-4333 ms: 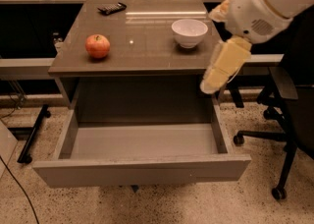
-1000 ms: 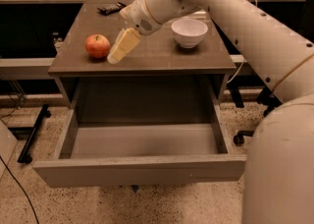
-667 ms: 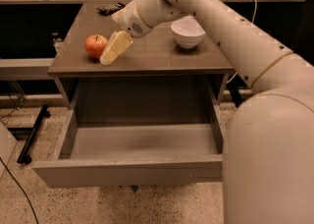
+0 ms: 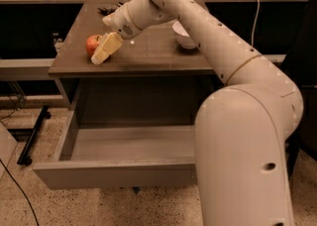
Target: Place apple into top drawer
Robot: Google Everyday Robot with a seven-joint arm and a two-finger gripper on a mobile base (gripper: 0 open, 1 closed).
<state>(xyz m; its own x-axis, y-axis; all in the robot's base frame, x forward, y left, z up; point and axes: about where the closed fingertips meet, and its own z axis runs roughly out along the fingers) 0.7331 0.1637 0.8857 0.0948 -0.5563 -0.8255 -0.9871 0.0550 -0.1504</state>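
Observation:
The red-orange apple (image 4: 92,44) sits on the brown cabinet top (image 4: 143,54) near its left edge. My gripper (image 4: 101,54) reaches in from the right and hangs right against the apple's right side, partly covering it. The top drawer (image 4: 124,145) is pulled open below the cabinet top, wide and shallow with a smooth grey inside, and holds nothing I can see. My arm hides the drawer's right part.
A white bowl (image 4: 183,36) stands on the cabinet top to the right, half hidden by my arm. A dark small object (image 4: 106,8) lies at the back left of the top. A black stand leg (image 4: 32,136) lies on the floor at left.
The gripper has swung from the right side across the cabinet top to the left and now is against the apple. The apple and the drawer have not moved.

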